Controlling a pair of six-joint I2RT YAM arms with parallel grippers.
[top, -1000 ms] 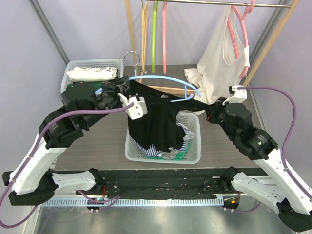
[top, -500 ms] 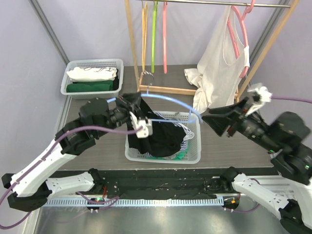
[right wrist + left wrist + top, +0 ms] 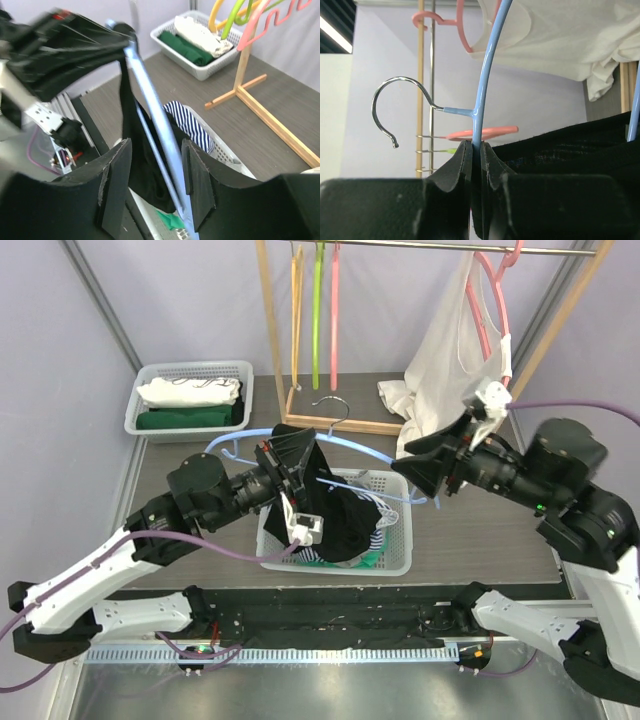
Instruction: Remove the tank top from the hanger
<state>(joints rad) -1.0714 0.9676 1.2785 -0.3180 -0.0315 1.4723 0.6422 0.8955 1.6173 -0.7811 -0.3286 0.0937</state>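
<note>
- Grey table (image 3: 460, 540) is carrying a basket (image 3: 402, 540), over which the tank top (image 3: 340, 510) is hanging from the hanger (image 3: 370, 448), its hem dipping in.
- Left gripper (image 3: 476, 150) is pinching the hanger near its middle.
- Right gripper (image 3: 156, 145) is hovering, jaws apart, at the hanger's right end; its long bar is seemingly passing between them.

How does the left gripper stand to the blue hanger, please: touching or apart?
Touching. The left wrist view shows the left gripper shut on the blue hanger, with its wire pinched between the jaws.
</note>
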